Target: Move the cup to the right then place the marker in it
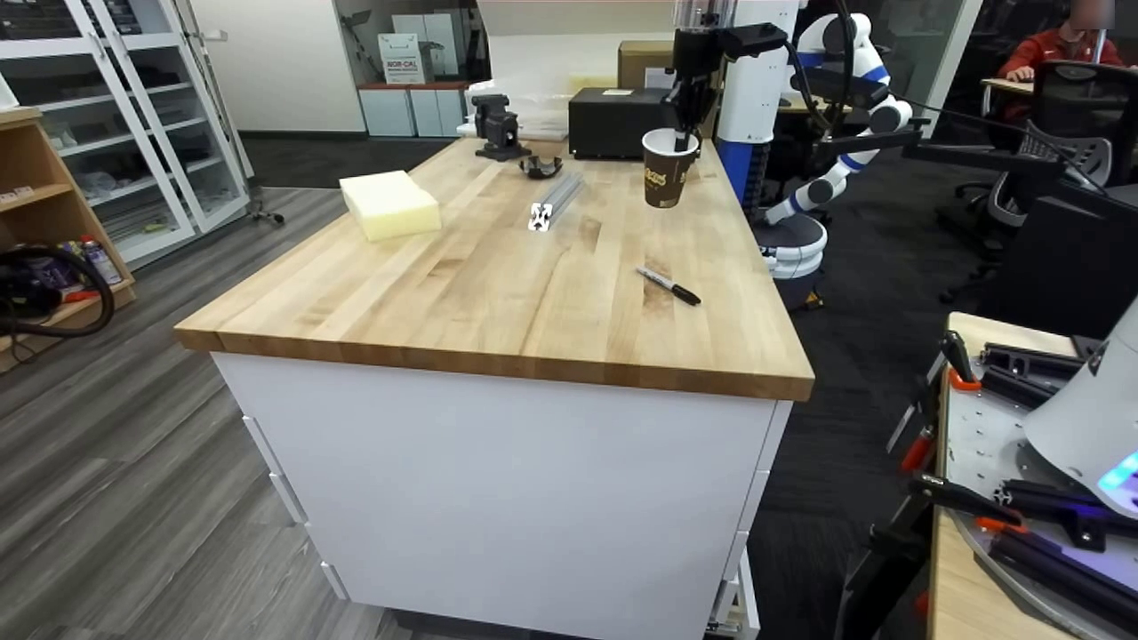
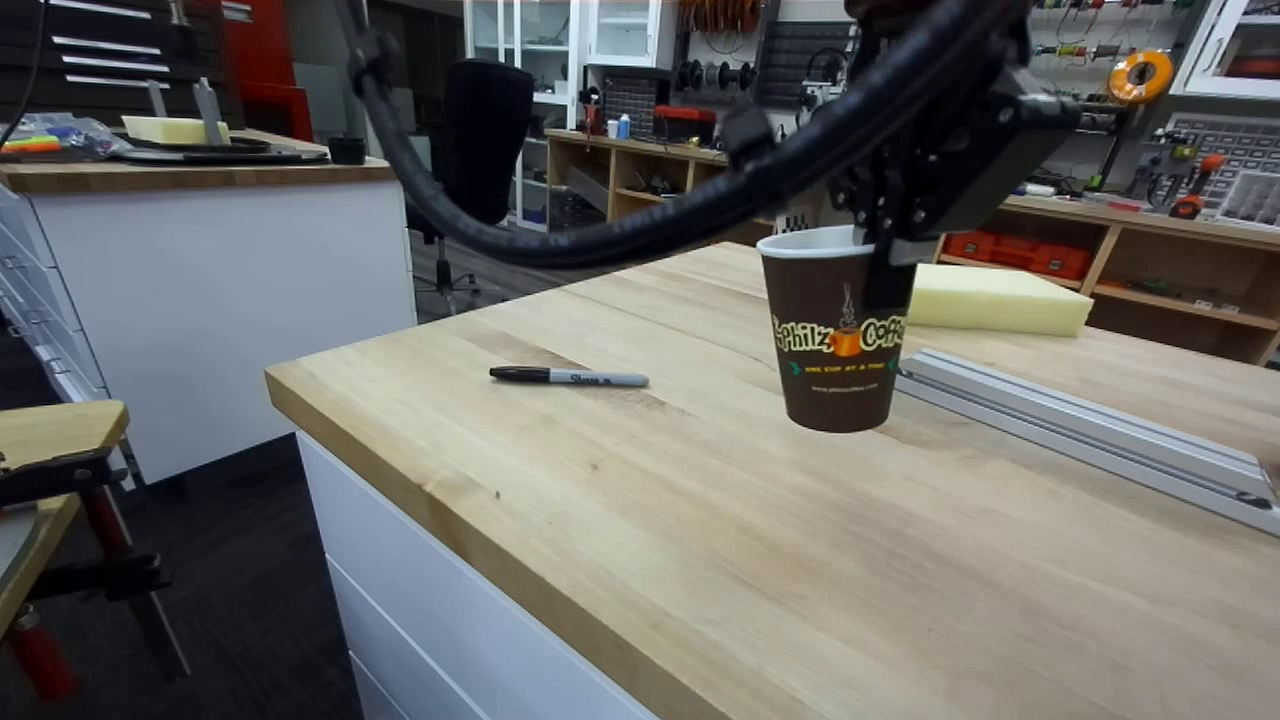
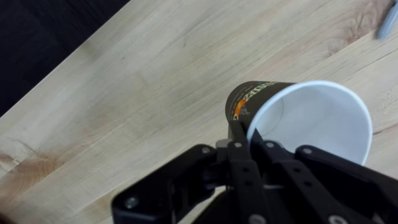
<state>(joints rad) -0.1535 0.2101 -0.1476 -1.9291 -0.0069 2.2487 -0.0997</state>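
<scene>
Grasp done: your end effector point(image 3: 247, 132), nearly closed, pinches cup point(image 2: 832, 340). Marker point(image 2: 569, 377) untouched, well apart from end effector. Remaining, likely: finish cup shift, insert marker.

Soft, even light covers the table point(image 1: 498, 293), its shadows faint, while the floor point(image 1: 853, 373) beside it sinks toward black. A cyan strip point(image 1: 1120, 480) glows in an exterior view, where the white robot base slants outward near the edge. In the wrist view, the jaws and the marker point(image 3: 388, 23) blur.
</scene>
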